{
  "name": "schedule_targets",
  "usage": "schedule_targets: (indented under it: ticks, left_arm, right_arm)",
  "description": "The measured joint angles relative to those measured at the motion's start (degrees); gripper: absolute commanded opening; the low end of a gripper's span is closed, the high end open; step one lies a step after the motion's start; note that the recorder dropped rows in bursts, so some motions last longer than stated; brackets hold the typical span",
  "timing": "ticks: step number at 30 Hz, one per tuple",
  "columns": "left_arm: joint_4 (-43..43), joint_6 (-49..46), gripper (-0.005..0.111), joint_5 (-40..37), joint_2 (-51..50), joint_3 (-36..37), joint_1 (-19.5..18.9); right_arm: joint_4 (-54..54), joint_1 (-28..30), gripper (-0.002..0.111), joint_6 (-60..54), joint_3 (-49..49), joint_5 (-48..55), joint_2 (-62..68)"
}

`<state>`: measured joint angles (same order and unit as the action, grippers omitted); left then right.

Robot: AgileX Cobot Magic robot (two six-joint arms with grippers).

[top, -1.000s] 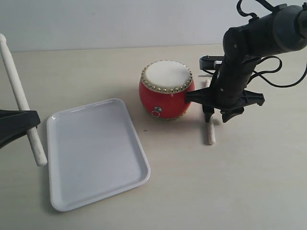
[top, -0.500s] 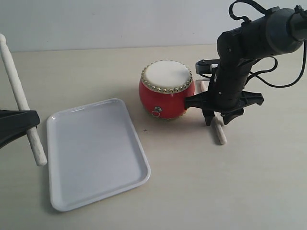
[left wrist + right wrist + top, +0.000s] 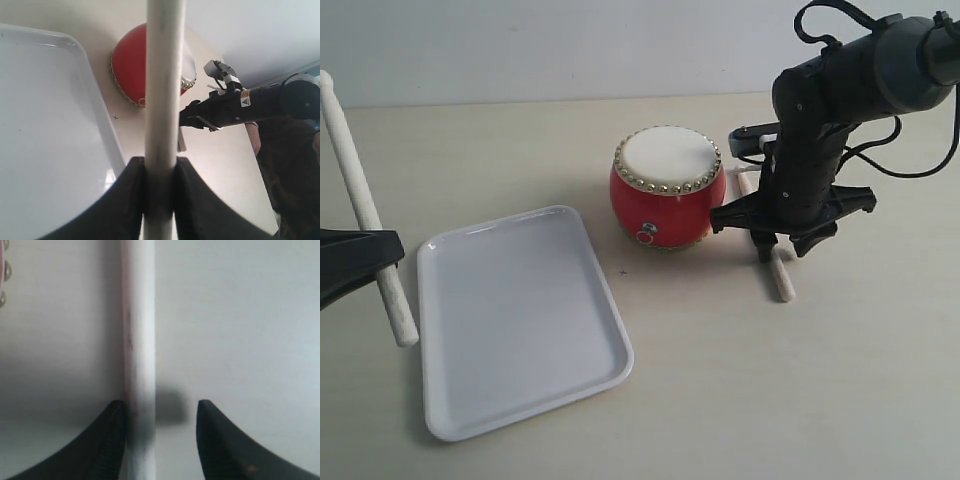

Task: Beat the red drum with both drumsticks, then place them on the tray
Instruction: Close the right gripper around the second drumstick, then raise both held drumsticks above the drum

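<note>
Step in hand: pickup of second drumstick [image 3: 139, 340]; right gripper [image 3: 159, 407] straddles it, jaws apart, beside red drum [image 3: 667, 190]. The left gripper [image 3: 160, 165] clamps first drumstick [image 3: 162, 75]. Next move, as judged: close squarely, then lift.

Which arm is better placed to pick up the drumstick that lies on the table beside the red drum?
Right. The right tool is open and straddles that drumstick. The left tool is shut on the other drumstick, on the far side of the tray.

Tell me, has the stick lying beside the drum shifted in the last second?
Yes. The stick pivoted: its near end swung rightward in the exterior view, away from the drum, while its far end hardly moved.
</note>
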<state>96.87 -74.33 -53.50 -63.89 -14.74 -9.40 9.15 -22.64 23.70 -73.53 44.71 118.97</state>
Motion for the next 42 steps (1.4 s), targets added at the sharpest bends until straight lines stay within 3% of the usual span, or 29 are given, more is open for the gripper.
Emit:
schedule_targets:
  ticks: [12,20,25,32,42]
  left_arm:
    - [0.0,0.0,0.0,0.0,0.0,0.0,0.0]
    - [0.0,0.0,0.0,-0.56,0.0,0.0,0.0]
    - [0.0,0.0,0.0,-0.57,0.0,0.0,0.0]
    - [0.0,0.0,0.0,-0.64,0.0,0.0,0.0]
    - [0.0,0.0,0.0,-0.64,0.0,0.0,0.0]
  right_arm:
    - [-2.76,0.0,0.043,-4.85,0.0,0.0,0.0]
    - [-3.11,0.0,0.027,-6.39,0.0,0.0,0.0]
    - [-3.23,0.0,0.025,-6.5,0.0,0.41,0.0]
    - [-3.23,0.0,0.0,-6.61,0.0,0.64,0.0]
    - [0.81,0.0,0.0,-5.57,0.0,4.18,-1.31]
